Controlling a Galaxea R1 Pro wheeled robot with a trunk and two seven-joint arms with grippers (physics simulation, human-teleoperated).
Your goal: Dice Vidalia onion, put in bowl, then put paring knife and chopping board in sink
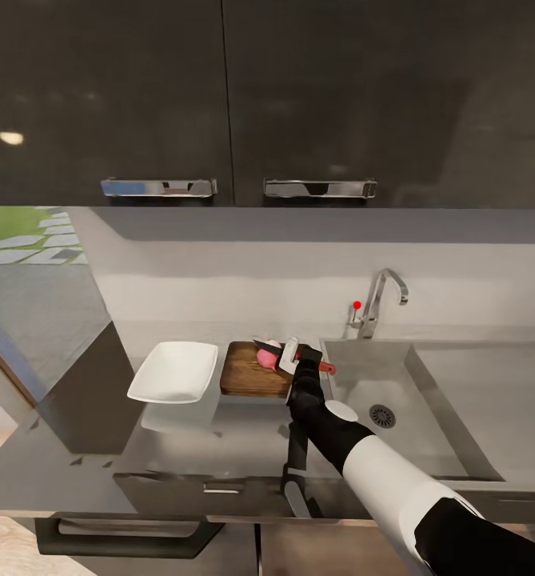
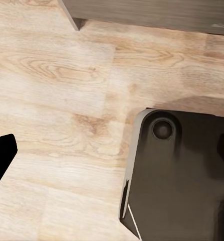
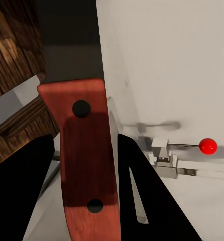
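Observation:
The dark wooden chopping board (image 1: 249, 374) lies on the grey countertop (image 1: 219, 436), between the white bowl (image 1: 173, 372) and the sink (image 1: 427, 416). The pinkish Vidalia onion (image 1: 266, 357) sits on the board's right part. My right gripper (image 1: 293, 358) is shut on the paring knife (image 1: 325, 368). The dark blade reaches over the onion, and the reddish handle (image 3: 84, 160) is clamped between the black fingers (image 3: 21, 196). In the left wrist view a black fingertip (image 2: 1, 155) hangs far out at the edge, over the wooden floor.
The chrome faucet (image 1: 381, 298) with its red knob (image 1: 357, 305) stands behind the basin, and the drain (image 1: 382, 415) shows in it. Dark upper cabinets (image 1: 219, 96) hang overhead. My base (image 2: 177, 175) rests on the wooden floor (image 2: 57, 75).

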